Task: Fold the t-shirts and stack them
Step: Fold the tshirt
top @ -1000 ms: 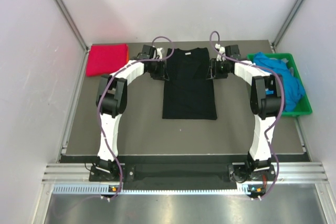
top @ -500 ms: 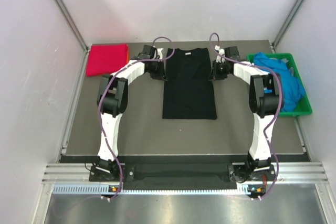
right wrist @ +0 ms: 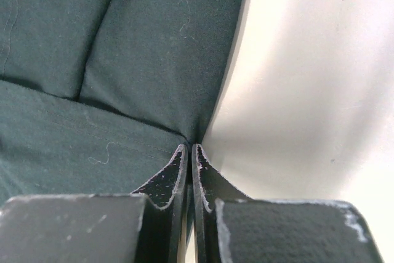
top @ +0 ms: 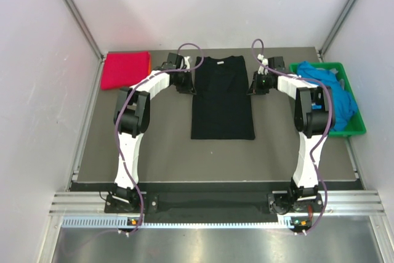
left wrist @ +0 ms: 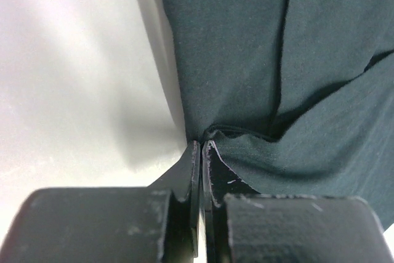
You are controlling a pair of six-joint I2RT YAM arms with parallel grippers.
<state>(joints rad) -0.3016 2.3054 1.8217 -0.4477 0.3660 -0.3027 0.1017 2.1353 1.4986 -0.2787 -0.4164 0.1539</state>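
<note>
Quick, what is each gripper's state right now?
Left gripper: closed, pinching the black shirt at its edge.
Right gripper: closed, pinching the same shirt's opposite edge.

large shirt centre | folded shirt far-left | crate right

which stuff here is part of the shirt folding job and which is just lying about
Part of the job: black t-shirt, pinched at both side edges by the left gripper and right gripper; folded red t-shirt; crumpled blue t-shirts.
Just lying about: green crate holding the blue ones; table.
</note>
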